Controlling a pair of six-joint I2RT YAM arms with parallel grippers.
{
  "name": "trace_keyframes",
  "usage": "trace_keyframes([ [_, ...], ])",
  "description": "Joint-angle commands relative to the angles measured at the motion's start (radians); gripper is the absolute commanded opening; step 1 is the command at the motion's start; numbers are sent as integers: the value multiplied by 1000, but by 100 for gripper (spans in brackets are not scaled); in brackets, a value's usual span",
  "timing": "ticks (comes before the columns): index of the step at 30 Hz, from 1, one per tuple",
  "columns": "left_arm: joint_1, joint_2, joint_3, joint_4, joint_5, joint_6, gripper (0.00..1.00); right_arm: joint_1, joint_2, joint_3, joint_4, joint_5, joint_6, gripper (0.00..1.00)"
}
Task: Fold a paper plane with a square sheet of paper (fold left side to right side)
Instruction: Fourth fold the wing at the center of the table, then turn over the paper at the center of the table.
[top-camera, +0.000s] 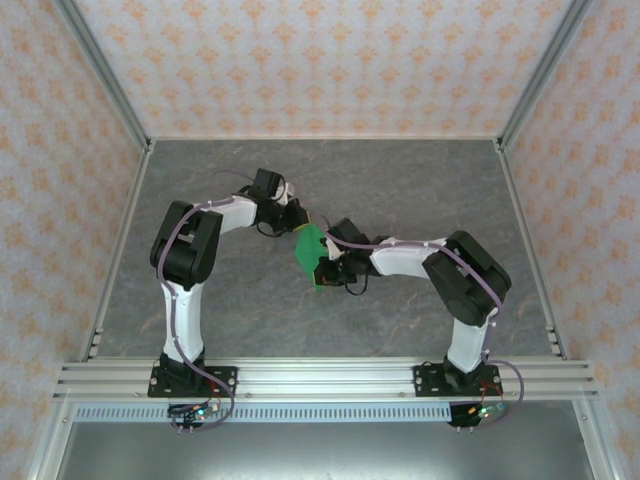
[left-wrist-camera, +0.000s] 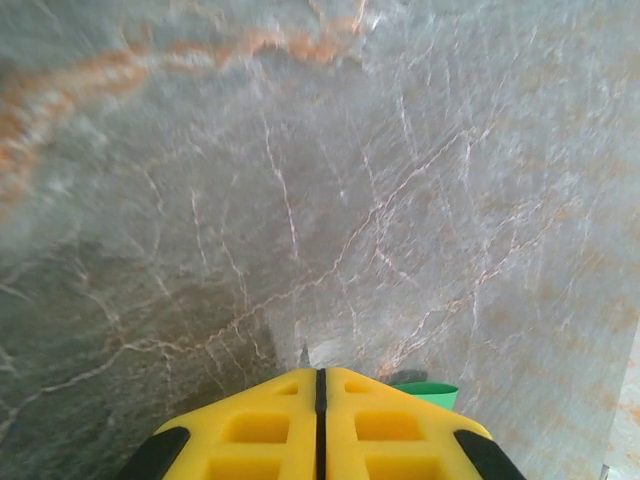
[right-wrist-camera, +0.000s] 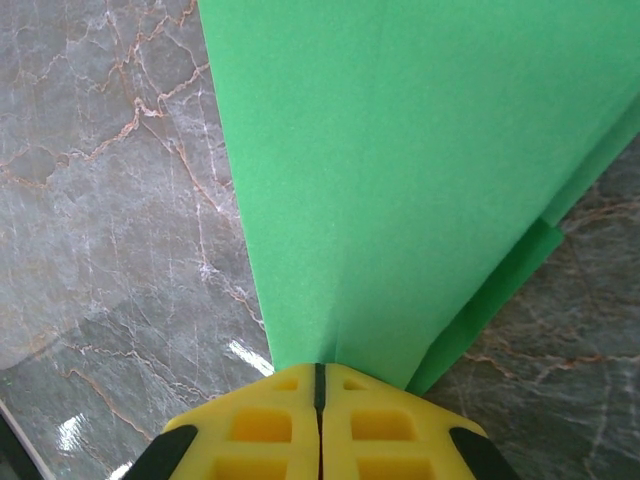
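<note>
The bright green sheet of paper (top-camera: 311, 250) is folded into a narrower pointed shape and lies at the middle of the table, between the two grippers. My right gripper (top-camera: 326, 262) holds its near end. In the right wrist view the yellow jaws of the right gripper (right-wrist-camera: 320, 368) are shut on the paper (right-wrist-camera: 400, 180), which fans out ahead, a second layer showing along its right edge. My left gripper (top-camera: 296, 226) is at the paper's far corner. Seen from the left wrist, the left gripper (left-wrist-camera: 320, 372) has its jaws pressed together, and a sliver of the paper (left-wrist-camera: 428, 392) peeks out beside the right finger.
The grey marbled tabletop (top-camera: 420, 180) stretches around both arms. Patterned walls and aluminium frame posts (top-camera: 524, 100) enclose it on three sides. A rail (top-camera: 320, 378) carrying both arm bases runs along the near edge.
</note>
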Motion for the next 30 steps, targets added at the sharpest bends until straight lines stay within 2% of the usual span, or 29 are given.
trace_keyframes([
  [1, 8, -74, 29, -66, -15, 43, 13, 4, 31, -37, -114, 4, 0, 9],
  [7, 31, -282, -84, -60, -21, 53, 25, 2, -61, 8, -34, 18, 6, 15],
  [14, -4, -459, -366, 60, -25, -12, 38, -27, -298, -33, -23, 224, -11, 43],
  [17, -64, -464, -425, 94, -36, -34, 40, -48, -381, -54, -76, 342, -29, 53],
  [20, -118, -433, -439, 130, -50, -55, 41, -67, -433, -86, -89, 396, -31, 58],
  [30, -158, -257, -343, 157, -57, -72, 41, -72, -537, -200, -6, 361, 15, 60],
])
